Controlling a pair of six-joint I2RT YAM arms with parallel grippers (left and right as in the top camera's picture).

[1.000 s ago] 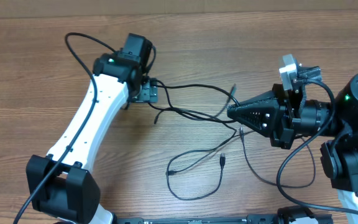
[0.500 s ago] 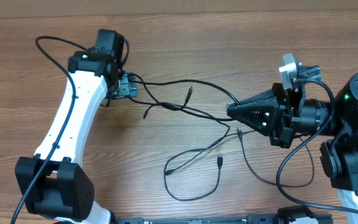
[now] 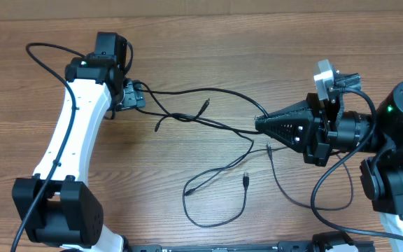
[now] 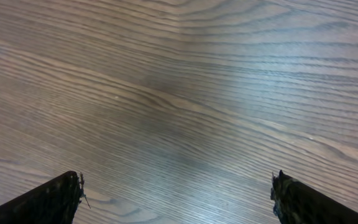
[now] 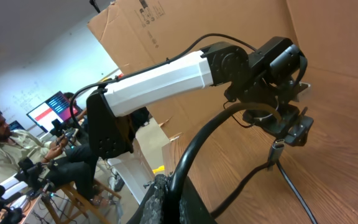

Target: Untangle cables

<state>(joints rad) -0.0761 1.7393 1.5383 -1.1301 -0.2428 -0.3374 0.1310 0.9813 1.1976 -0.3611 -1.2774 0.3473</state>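
my right gripper (image 3: 259, 124) pinches the thin black cables (image 3: 222, 89) where they meet; my left gripper (image 3: 130, 96) stands spread wide over the wooden table (image 3: 222, 42), a cable just beside it.

We see the cables (image 3: 222, 126) as several thin black cords with small plug ends, spreading out from the tip of the right pincer (image 3: 260, 125), which pinches them. Two strands stretch across to the left pincer (image 3: 130, 95) and end right beside it, with loose plug tips lying between the two pincers. Below and left of the right pincer, another cord lies slack in a wide open loop.
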